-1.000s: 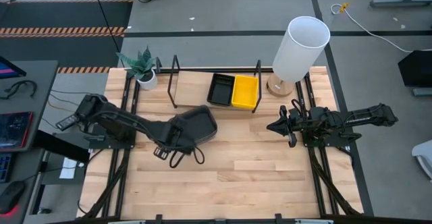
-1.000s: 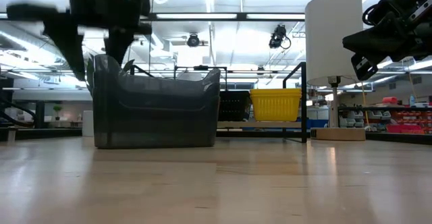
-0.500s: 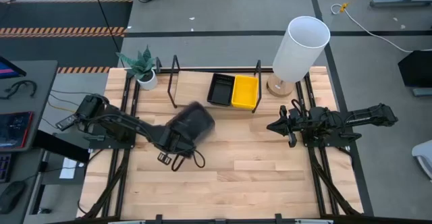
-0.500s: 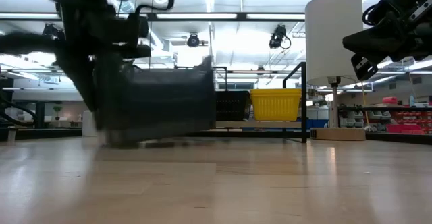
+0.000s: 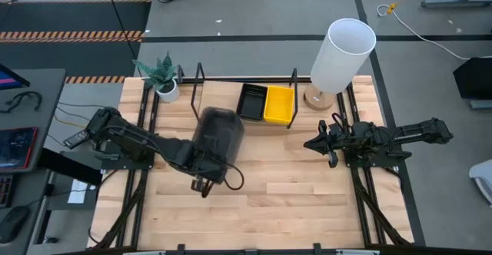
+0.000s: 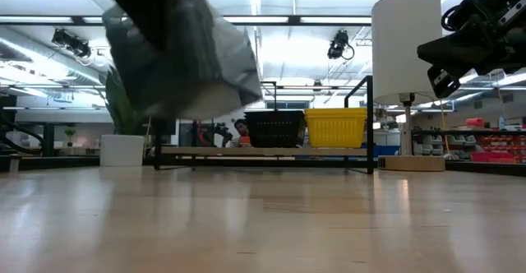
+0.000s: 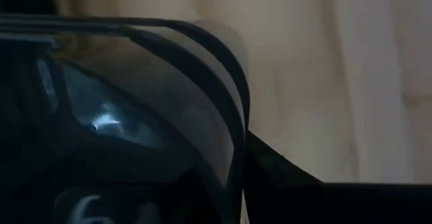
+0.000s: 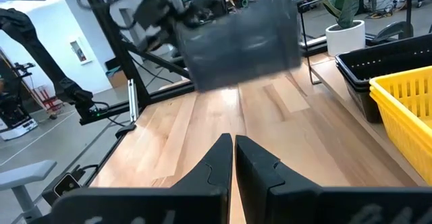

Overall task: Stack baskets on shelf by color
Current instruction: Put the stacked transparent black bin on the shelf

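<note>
While the left gripper (image 5: 201,180) is clamped tight on the rim of a dark grey basket (image 5: 217,134), that basket hangs tilted in the air, just in front of the shelf (image 5: 219,97). Looks like the carry step to me. Next it needs levelling and setting down left of the black basket (image 5: 251,101) and yellow basket (image 5: 279,104). Right gripper (image 5: 330,143) waits closed and empty, 1 side over.
</note>
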`<state>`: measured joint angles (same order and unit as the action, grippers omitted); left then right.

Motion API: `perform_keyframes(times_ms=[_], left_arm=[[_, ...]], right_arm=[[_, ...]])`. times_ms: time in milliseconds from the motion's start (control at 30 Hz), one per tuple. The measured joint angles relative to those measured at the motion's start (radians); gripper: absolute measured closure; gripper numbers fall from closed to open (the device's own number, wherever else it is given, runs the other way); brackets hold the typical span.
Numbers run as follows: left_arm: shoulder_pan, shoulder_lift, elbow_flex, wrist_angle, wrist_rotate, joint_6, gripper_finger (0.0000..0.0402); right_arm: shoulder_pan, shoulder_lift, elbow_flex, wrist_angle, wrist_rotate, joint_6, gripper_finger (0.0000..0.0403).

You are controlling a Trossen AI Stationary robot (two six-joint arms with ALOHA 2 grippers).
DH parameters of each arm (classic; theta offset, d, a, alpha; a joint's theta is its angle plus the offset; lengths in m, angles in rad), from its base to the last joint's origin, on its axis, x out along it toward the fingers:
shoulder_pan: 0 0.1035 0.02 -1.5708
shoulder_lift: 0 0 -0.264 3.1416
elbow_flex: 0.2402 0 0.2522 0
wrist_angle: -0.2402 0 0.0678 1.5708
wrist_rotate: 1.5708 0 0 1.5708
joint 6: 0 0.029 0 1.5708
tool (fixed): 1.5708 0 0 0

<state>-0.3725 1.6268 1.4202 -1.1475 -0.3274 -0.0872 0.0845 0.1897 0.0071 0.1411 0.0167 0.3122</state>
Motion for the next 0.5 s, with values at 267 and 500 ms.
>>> perform_keyframes(times_ms=[267,500], left_arm=[[0.093,-0.002,0.065,-0.065,-0.154,-0.033,0.0385],[0.26,-0.002,0.059,-0.036,-0.193,-0.005,0.0385]], right_arm=[[0.0,0.0,0.0,0.001,0.0,0.0,0.0378],[0.0,0.0,0.0,0.0,0.0,0.0,0.0378]])
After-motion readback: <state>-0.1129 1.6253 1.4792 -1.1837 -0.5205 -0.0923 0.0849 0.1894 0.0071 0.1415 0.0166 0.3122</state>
